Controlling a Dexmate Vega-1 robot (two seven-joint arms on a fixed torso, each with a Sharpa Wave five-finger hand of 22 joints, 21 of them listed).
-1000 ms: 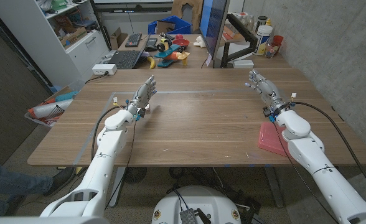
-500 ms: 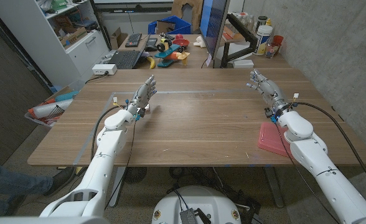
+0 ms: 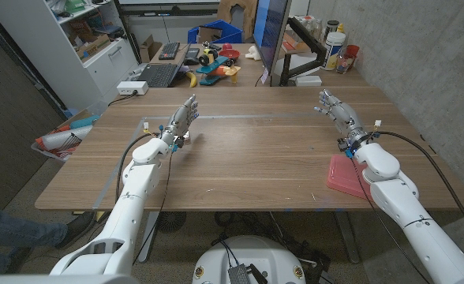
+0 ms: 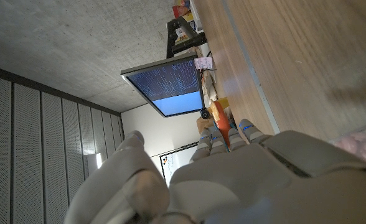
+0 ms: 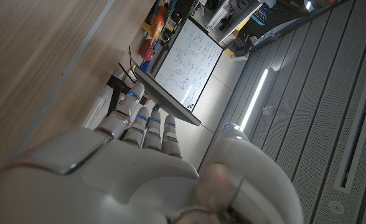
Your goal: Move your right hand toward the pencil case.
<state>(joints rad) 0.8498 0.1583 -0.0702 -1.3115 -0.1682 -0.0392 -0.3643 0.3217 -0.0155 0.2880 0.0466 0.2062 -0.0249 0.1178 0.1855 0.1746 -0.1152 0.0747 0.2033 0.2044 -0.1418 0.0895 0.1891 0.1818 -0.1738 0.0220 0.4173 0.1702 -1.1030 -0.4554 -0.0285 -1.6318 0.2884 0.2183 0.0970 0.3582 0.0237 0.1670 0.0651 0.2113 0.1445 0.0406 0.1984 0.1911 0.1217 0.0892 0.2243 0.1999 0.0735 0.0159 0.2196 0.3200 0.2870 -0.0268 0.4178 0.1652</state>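
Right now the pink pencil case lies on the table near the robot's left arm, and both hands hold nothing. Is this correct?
Not quite: the pink pencil case lies beside the right arm, near the table's front edge, as the head view shows. The rest stands: the left hand and right hand hold nothing.

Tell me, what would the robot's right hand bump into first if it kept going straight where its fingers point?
Probably nothing on the table: the right hand points toward the far edge, away from the pink pencil case.
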